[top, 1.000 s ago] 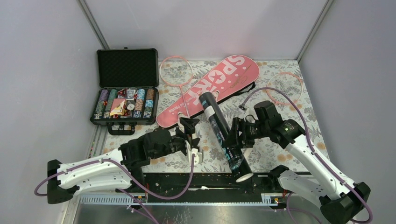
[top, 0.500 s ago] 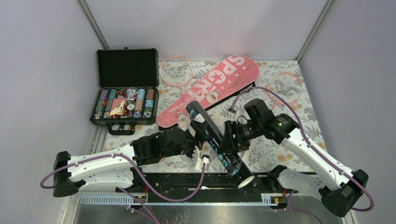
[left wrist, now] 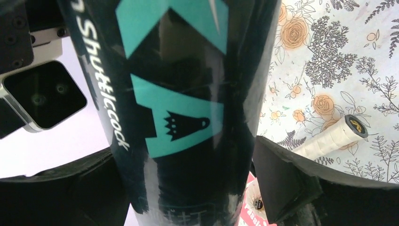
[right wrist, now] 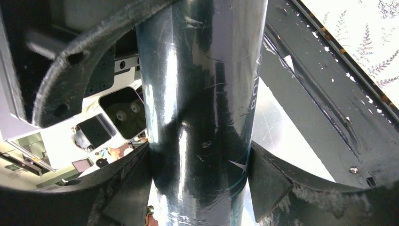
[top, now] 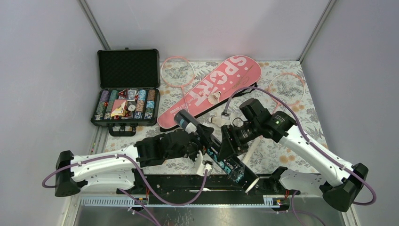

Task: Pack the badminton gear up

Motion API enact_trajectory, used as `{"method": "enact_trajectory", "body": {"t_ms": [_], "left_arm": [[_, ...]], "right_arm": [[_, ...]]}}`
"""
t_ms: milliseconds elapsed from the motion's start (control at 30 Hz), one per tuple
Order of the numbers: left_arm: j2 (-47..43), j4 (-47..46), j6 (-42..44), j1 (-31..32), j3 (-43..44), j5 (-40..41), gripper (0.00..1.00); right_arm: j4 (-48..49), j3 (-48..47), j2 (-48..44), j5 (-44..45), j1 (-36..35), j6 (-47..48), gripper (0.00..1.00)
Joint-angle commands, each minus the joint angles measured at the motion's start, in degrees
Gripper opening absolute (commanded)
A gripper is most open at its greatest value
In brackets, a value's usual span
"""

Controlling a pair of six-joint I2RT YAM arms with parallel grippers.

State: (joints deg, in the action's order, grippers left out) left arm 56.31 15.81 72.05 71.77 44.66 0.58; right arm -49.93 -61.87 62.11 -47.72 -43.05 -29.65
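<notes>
The right tool (right wrist: pixel 198 181) clamps the black tube (top: pixel 230 166) mid-length, tilted above the counter (top: pixel 282 151) near the arms' bases. The left tool (left wrist: pixel 188 188) straddles it, jaws spread and unclamped, probably to steady it for loading shuttlecocks (top: pixel 216 98).

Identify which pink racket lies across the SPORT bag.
The racket with its head beside the poker chip case; its shaft crosses the pink bag. The other racket lies right of the bag.

Enclosure: plain grey walls (top: pixel 207 23) on three sides; metal corner posts (top: pixel 96 26); floral-print surface (top: pixel 270 157); even, diffuse light.
</notes>
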Motion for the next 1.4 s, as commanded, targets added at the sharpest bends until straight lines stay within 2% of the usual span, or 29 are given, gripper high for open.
{"method": "enact_trajectory", "body": {"t_ms": [0,100,300,367,467,733,900,967,1100,1233,1367], "left_arm": [[0.6,-1.5,1.5,0.4,2.8,-2.6,0.89],[1.0,-0.6,0.3,0.4,2.7,-2.5,0.82],[-1.5,-0.5,-8.4,0.4,1.6,-1.9,0.62],[-3.0,-0.9,-12.0,0.3,0.5,-1.1,0.56],[-5.4,-2.6,-18.3,0.4,-1.1,0.5,0.52],[-9.5,-2.4,-34.6,0.2,-2.6,10.5,0.48],[-12.0,-4.1,-42.8,0.0,-4.9,17.9,0.48],[-12.8,-4.4,-45.1,0.0,-5.7,20.6,0.48],[-14.5,-3.8,-48.4,0.0,-6.4,24.1,0.48],[-17.1,-3.4,-51.6,0.0,-6.4,23.2,0.47],[-18.1,-2.1,-52.3,0.0,-6.6,22.7,0.46]], "right_arm": [[0.8,-2.9,1.7,-3.3,-0.7,1.9,0.54],[0.9,-3.3,2.1,-2.8,-0.8,2.0,0.58],[0.8,-6.3,0.4,3.0,-0.7,1.5,0.78],[0.8,-7.7,-0.8,7.4,-0.8,0.8,0.83],[0.7,-10.7,-3.3,15.6,-0.7,-0.6,0.94],[3.4,-17.5,-13.1,41.0,-0.7,-5.6,0.97],[13.6,-12.4,-22.9,45.6,-0.7,-5.8,0.94],[17.0,-10.0,-26.2,45.8,-0.7,-5.1,0.89],[17.4,-9.4,-27.4,43.5,-0.7,-2.6,0.71],[14.9,-10.9,-25.6,39.2,-0.7,-0.8,0.54],[15.3,-11.5,-23.4,33.5,-0.7,0.1,0.47]]}}
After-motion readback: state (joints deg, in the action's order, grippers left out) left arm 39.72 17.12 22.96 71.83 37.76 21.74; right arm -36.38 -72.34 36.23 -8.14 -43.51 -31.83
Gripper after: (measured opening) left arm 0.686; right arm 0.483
